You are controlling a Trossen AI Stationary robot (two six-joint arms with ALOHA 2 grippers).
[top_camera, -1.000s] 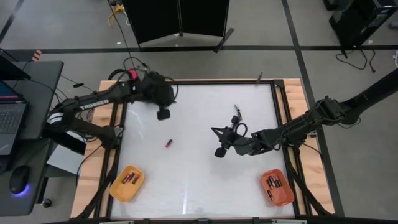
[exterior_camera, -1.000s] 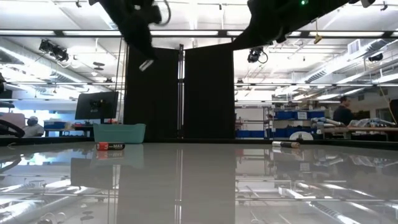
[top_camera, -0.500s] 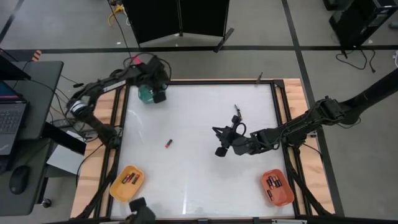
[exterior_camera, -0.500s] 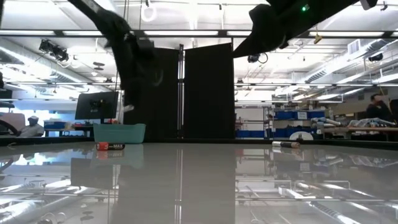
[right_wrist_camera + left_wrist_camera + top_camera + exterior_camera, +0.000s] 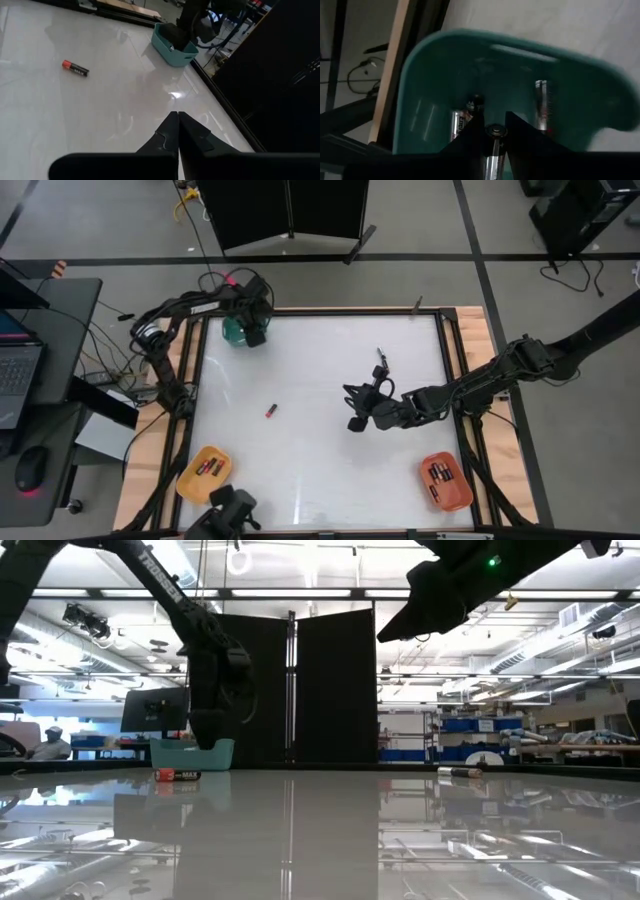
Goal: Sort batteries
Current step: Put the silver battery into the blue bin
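My left gripper (image 5: 495, 125) hangs over the green tray (image 5: 236, 332) at the table's far left corner, shut on a battery (image 5: 493, 150). Two batteries (image 5: 541, 102) lie inside that tray. My right gripper (image 5: 178, 116) is shut on nothing and hovers above the table's middle (image 5: 356, 420). A red and black battery (image 5: 271, 411) lies flat on the table, left of the middle. Another battery (image 5: 381, 360) lies farther back. The yellow tray (image 5: 203, 473) and the orange tray (image 5: 445, 480) near the front edge each hold batteries. My left gripper pinches a silvery battery between its two fingers, one on each long side (image 5: 489, 156). The battery lies across the fingers, with its round end (image 5: 495, 131) facing my wrist camera. The fingers point steeply down from above. The battery hangs clear over the inside of the green tray.
Wooden rails (image 5: 190, 395) and dark frame bars run along the table's left and right sides. A dark object (image 5: 230, 515) shows at the near edge, beside the yellow tray. The white tabletop (image 5: 320, 470) between the trays is bare.
My left gripper has swung from the left of the table's middle toward the far left corner. It has sunk and tipped to point steeply down over the green tray, carrying the battery with it. The loose batteries have not moved.
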